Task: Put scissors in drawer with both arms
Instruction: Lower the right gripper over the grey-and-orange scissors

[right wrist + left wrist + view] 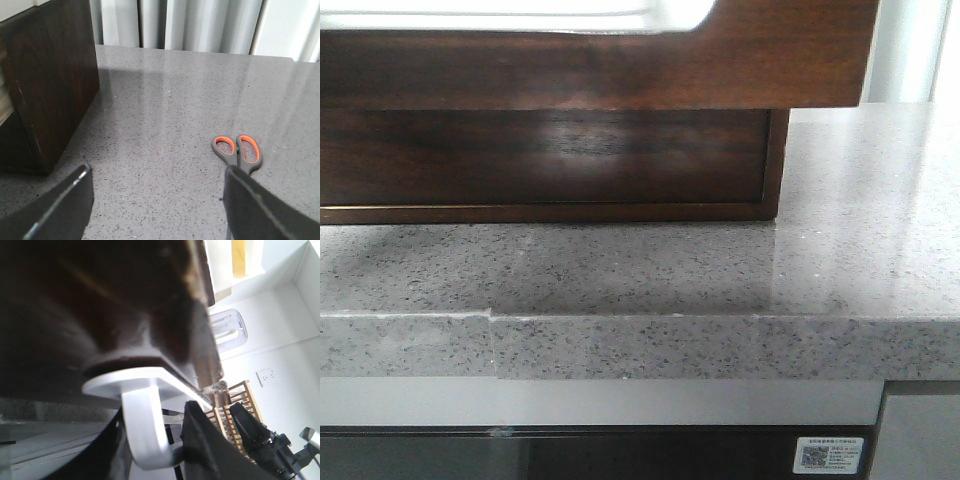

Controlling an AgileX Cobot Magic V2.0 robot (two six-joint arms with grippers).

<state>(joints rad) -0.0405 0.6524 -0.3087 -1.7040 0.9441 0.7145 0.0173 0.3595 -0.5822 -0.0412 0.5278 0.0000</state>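
Already sticking out past the dark cabinet (540,160) in the front view: the drawer (720,60), its glossy brown front overhanging the grey speckled worktop (720,270), a white area showing along its top edge. Showing neither arm nor scissors from this angle, so giving no hint of how the drawer is being held.

Filling that gap from the left wrist view: looking up at the dark underside of the drawer (100,305), with a white curved hook-like part (145,430) running from a white plate against the wood down between the black fingers (200,440) of the left pincer (155,460). Appearing closed around that white part, though too close and too blurred to say so for certain; cannot tell.

Turning to the right wrist view: right pincer (155,200) hovering with its fingers spread wide and gripping nothing, just above the worktop (175,100). Lying flat beside the far finger: the scissors (237,152), grey with orange-lined handles, blades hidden behind that finger, well apart from the cabinet (50,75).

Judging progress: drawer seemingly opened; scissors not yet grasped, lifted or placed inside, so most of the work remaining.
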